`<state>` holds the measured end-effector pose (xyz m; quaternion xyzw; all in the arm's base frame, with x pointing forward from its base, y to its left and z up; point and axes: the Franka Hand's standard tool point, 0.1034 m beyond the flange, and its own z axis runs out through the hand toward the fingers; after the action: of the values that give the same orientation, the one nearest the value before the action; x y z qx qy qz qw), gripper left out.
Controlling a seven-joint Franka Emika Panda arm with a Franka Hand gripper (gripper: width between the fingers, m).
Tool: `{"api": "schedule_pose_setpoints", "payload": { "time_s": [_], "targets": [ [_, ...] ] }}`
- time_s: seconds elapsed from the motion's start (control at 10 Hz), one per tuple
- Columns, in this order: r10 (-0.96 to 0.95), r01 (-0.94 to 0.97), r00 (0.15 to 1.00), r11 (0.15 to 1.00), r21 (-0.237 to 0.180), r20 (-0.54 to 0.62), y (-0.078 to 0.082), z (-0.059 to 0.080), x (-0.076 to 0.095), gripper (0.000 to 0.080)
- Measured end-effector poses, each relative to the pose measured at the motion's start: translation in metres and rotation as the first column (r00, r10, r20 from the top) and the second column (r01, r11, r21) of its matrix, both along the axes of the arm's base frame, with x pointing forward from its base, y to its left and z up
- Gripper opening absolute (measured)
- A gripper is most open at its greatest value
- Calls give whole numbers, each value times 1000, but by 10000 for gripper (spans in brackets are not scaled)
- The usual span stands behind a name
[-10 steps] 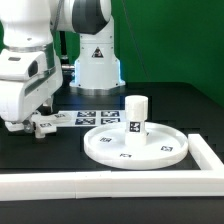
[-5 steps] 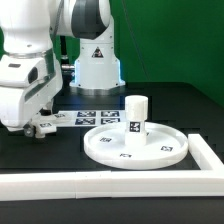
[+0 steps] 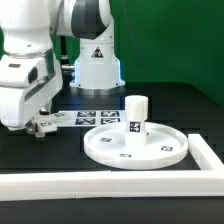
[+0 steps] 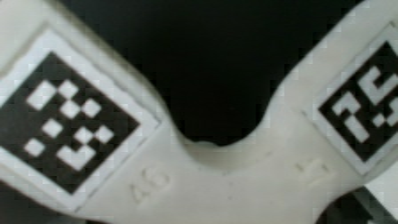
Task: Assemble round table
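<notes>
Nearest the exterior camera, a long white border rail (image 3: 60,183) of smooth plastic runs across the foreground and turns back along the exterior view's right, lying on the matte black table (image 3: 40,158). Behind it lies the large rimmed round disc (image 3: 105,146), white plastic with a raised edge and small square black-and-white tags on its face. The short cylindrical post (image 3: 136,112), also white and bearing one tag on its side, stands upright on the disc near its centre.

To the exterior view's left, well apart from the disc, the small cross-shaped piece (image 3: 46,124) rests flat on the table. The gripper (image 3: 32,122) is lowered directly onto it, fingers at the piece's level; whether the jaws have clamped it or merely flank it cannot be told. In the wrist view the cross-shaped piece (image 4: 231,175) fills the frame: two broad rounded arms, each carrying a tag, meet at a smooth white hub.

Farther back lie the thin flat marker board (image 3: 85,117) and the arm's white base (image 3: 97,62).
</notes>
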<state>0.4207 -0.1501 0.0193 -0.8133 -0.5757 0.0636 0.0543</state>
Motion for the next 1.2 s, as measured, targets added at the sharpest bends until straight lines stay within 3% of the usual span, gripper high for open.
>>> {"api": "schedule_pose_setpoints", "payload": {
  "time_s": [0.1,0.4,0.6,0.7,1.2],
  "targets": [
    [-41,41,999,999,9,-22,6,11,-2,458],
    [-140,140,990,990,16,-29,41,63,4,458],
    [-220,220,975,976,5,-15,70,87,23,459],
    [-222,222,975,975,2,-4,77,89,32,459],
    [-243,243,970,970,-2,-16,78,88,29,459]
  ]
}}
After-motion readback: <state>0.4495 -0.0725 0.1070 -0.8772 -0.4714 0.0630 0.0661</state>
